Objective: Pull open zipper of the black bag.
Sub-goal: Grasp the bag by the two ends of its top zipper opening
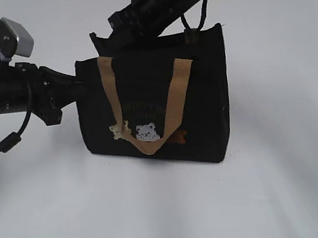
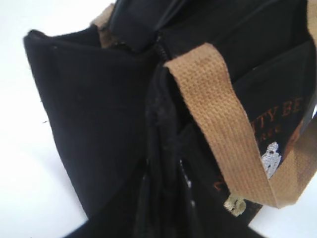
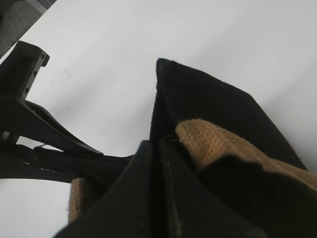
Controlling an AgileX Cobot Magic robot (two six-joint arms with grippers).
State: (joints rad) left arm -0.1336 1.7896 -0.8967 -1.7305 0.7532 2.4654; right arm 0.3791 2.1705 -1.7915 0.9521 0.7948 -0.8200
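Note:
The black bag (image 1: 202,88) stands upright on the white table, its tan handles (image 1: 172,105) hanging down the front over the bear pictures. My left gripper (image 1: 82,85) comes in from the left and is shut on the bag's left side edge; in the left wrist view its gripper (image 2: 163,171) pinches the black fabric below the zipper (image 2: 161,49). My right gripper (image 1: 100,43) reaches across the top to the bag's left corner. Its jaws (image 3: 157,145) are pressed together at the top seam, with a silvery glint of the zipper pull (image 3: 176,140) at their tips.
The left arm (image 3: 29,114) lies close beside the right gripper at the bag's corner. A grey camera block (image 1: 15,36) sits on the left arm. White table (image 1: 161,214) surrounds the bag on all sides.

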